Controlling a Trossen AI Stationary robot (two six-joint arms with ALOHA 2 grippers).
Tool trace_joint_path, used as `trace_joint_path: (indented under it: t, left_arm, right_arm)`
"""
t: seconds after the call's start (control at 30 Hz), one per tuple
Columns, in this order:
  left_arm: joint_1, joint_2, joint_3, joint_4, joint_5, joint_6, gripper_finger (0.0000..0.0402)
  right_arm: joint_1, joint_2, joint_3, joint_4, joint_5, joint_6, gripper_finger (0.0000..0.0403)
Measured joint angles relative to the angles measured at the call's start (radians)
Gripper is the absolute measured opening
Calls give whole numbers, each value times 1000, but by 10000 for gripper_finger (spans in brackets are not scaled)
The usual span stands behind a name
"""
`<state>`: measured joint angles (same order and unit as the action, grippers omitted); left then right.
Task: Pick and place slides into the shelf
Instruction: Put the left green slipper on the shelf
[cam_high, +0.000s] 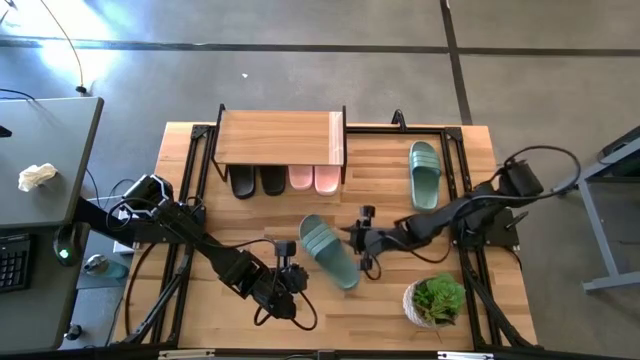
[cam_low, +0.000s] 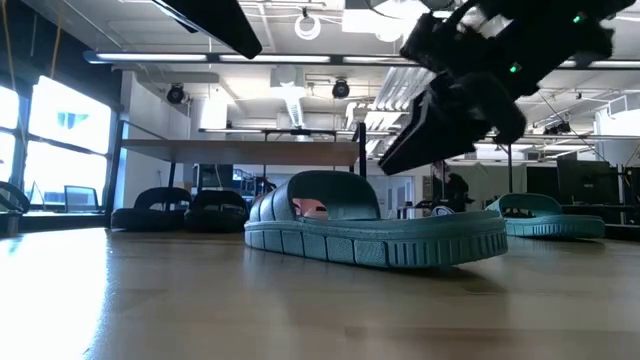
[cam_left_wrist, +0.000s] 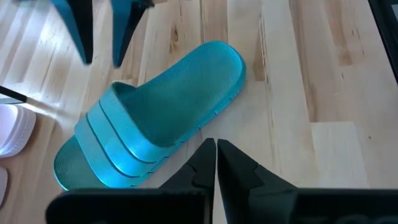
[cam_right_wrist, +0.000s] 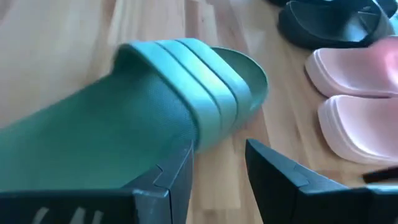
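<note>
One sage green slide (cam_high: 328, 250) lies slantwise mid-table on its sole, with its ribbed strap toward the shelf; it also shows in the low view (cam_low: 375, 235), the left wrist view (cam_left_wrist: 152, 118) and the right wrist view (cam_right_wrist: 124, 118). The second green slide (cam_high: 424, 172) lies flat to the right of the shelf. The shelf (cam_high: 280, 138) stands at the far edge, with the black pair (cam_high: 258, 180) and the pink pair (cam_high: 313, 178) under its plank. My right gripper (cam_high: 362, 240) (cam_right_wrist: 217, 168) hovers open at the slide's right side. My left gripper (cam_high: 290, 272) (cam_left_wrist: 216, 149) is shut, just short of the slide's left side.
A potted plant (cam_high: 435, 300) stands at the near right corner, close under my right arm. A grey desk (cam_high: 45, 170) with a crumpled paper (cam_high: 38, 177) adjoins the table's left side. Bare wood shows between the middle slide and the shelf.
</note>
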<state>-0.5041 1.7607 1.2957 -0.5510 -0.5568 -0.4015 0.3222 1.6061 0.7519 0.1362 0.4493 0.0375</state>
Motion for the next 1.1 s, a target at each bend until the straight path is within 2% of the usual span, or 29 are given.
trace_joint_path:
  t: [0.1, 0.2, 0.37, 0.67, 0.8, 1.03, 1.1]
  left_arm:
    - [0, 0, 0, 1, 0, -1, 3]
    - [0, 0, 0, 1, 11, -3, 1]
    - [0, 0, 0, 0, 15, -26, 3]
    - [0, 0, 0, -6, 15, -60, 2]
    - [0, 0, 0, -23, 42, -94, 3]
    - [-33, 0, 0, -75, 159, -161, 1]
    - [-55, 0, 0, -80, 199, -173, 1]
  right_arm:
    - [-37, 31, -8, 83, -81, -15, 138]
    - [-51, 64, -4, 96, -137, -13, 138]
    - [-54, 106, 8, 127, -128, -11, 138]
    - [-70, 188, 7, 246, -20, 59, 133]
    - [-70, 205, 7, 280, 13, 66, 107]
    - [-70, 205, 7, 296, 22, 93, 16]
    - [-70, 206, 7, 302, 25, 93, 7]
